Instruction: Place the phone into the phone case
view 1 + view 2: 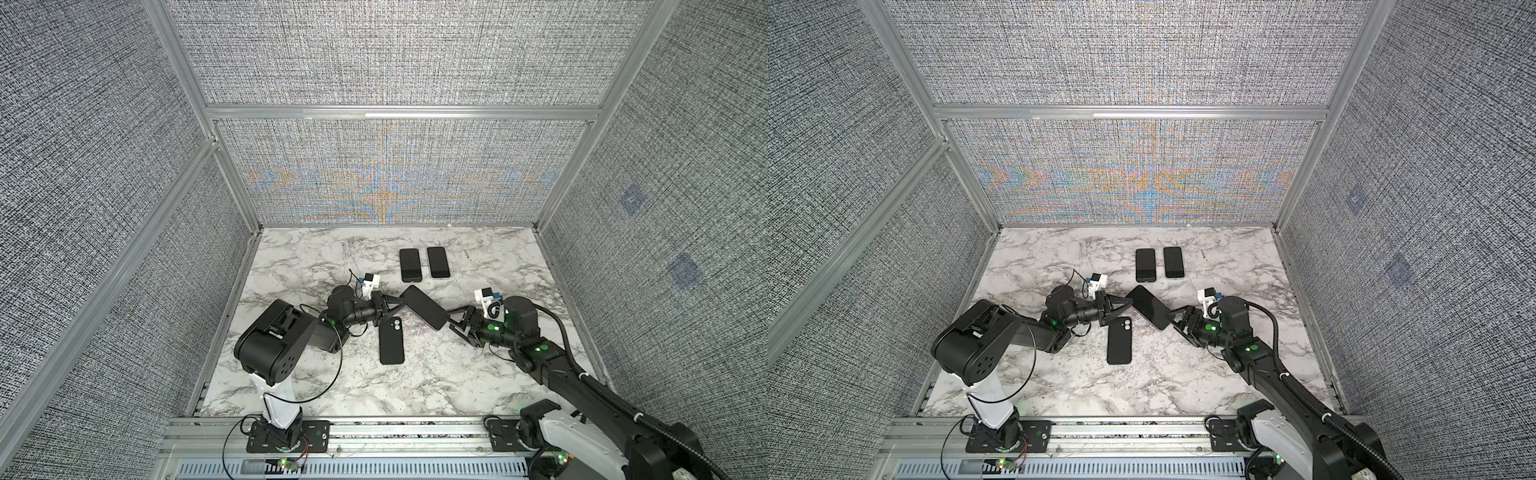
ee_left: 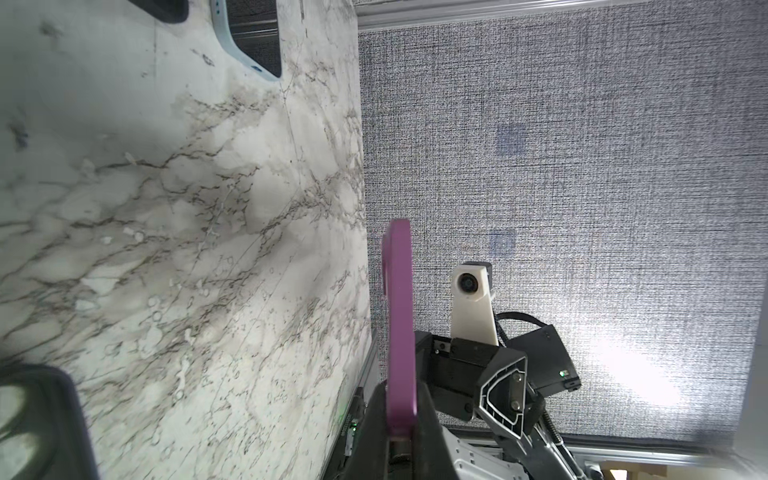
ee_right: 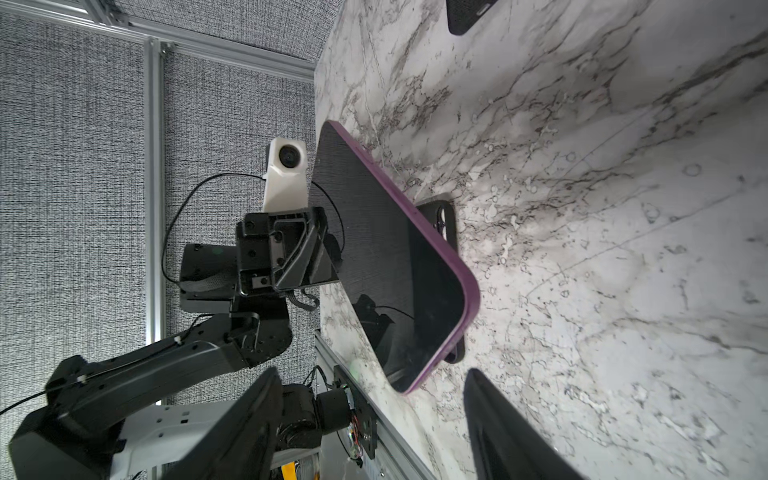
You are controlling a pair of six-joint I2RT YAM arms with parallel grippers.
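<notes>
A purple-edged phone with a dark screen hangs tilted above the marble table in both top views. My left gripper is shut on one short end of the phone. My right gripper stands open at the phone's other end. That end's corner reaches just between the fingertips without touching them. The black phone case lies flat on the table below the phone, with its camera cutout towards the back.
Two more dark phones lie side by side further back on the table. Fabric walls with aluminium rails close in three sides, and both arm bases sit on the front rail.
</notes>
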